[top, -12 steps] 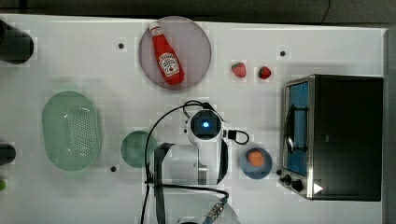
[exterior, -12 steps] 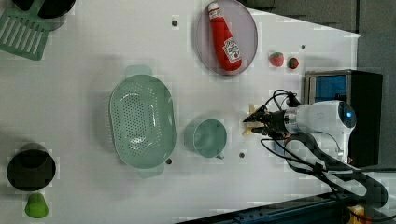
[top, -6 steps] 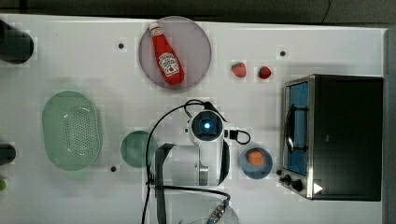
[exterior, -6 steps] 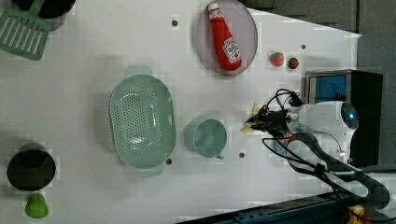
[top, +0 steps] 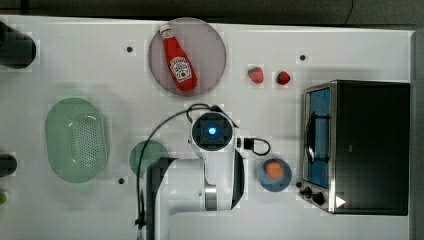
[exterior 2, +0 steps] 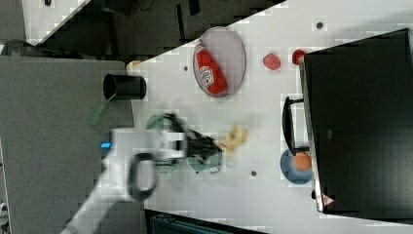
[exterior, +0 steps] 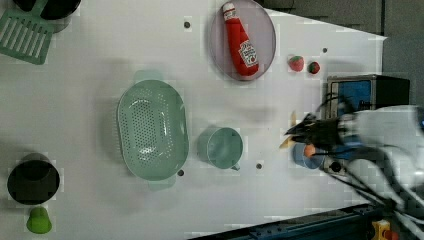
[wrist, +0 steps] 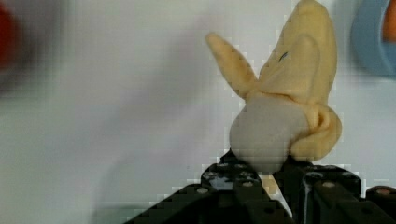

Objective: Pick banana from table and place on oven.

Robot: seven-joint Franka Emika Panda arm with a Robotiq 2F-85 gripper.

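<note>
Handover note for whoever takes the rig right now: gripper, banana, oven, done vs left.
Gripper: shut on the banana, a half-peeled toy one, pinched at its pale tip in the wrist view.
Banana: in the jaws over the table, between the green cup and the oven in the left view; it is clear of the tabletop.
Oven: at the top view's right, door shut, black top bare.
Done: the grasp.
Left: carry the banana over to the oven, set it on the top, release. A blue bowl with an orange piece sits by the oven front.
</note>
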